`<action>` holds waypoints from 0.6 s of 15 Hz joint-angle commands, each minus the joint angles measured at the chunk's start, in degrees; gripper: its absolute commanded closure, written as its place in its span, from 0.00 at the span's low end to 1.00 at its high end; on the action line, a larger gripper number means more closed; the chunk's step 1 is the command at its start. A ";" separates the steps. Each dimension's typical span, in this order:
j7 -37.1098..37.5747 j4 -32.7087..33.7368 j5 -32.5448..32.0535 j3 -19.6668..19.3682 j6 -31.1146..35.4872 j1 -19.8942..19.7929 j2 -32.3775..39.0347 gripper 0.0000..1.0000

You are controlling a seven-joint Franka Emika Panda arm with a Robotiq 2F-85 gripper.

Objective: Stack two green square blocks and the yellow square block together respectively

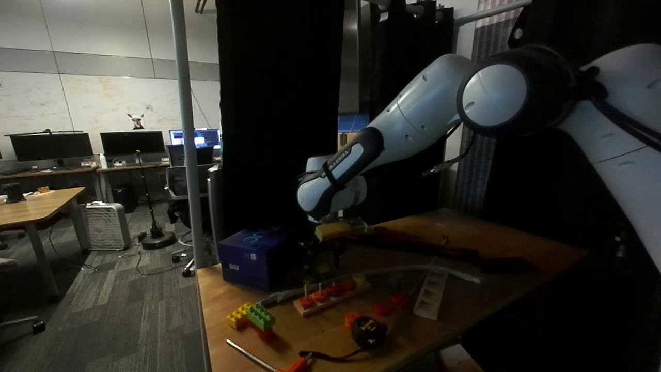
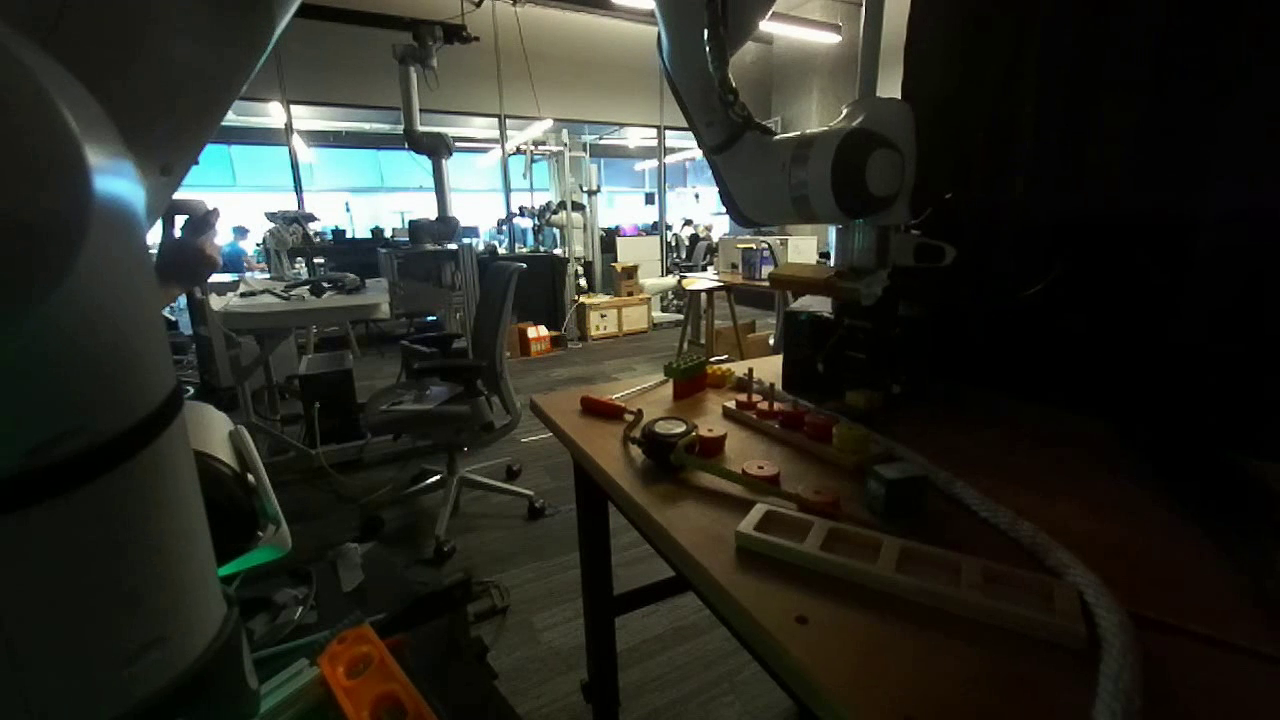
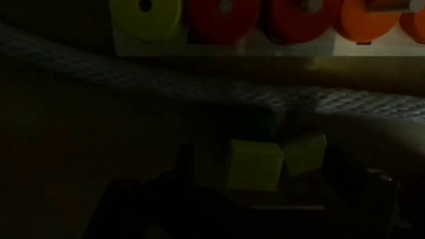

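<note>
Black and spread wide, the gripper [image 3: 258, 151] holds nothing; in the wrist view a yellowish-green block [image 3: 254, 168] shows between its fingertips. From that block, a second yellowish cube [image 3: 306, 155] sits toward two o'clock and a dark block [image 3: 254, 124] at twelve, with the rope [image 3: 206, 89], then the pegged board [image 3: 285, 50], beyond.

Robot arm [image 1: 444, 82] in an exterior view: elbow [image 1: 494, 95] bent and raised, forearm [image 1: 403, 119] sloping down to the wrist [image 1: 353, 192]. Gripper [image 3: 257, 149] directed downward over the surface [image 1: 217, 310], toward its far edge. In the wrist view, the fingers [image 3: 343, 172] form dark silhouettes in the lower half, parted wide.
</note>
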 commanded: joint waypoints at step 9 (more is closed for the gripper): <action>2.11 7.51 -0.22 -1.73 -7.06 0.35 3.55 0.00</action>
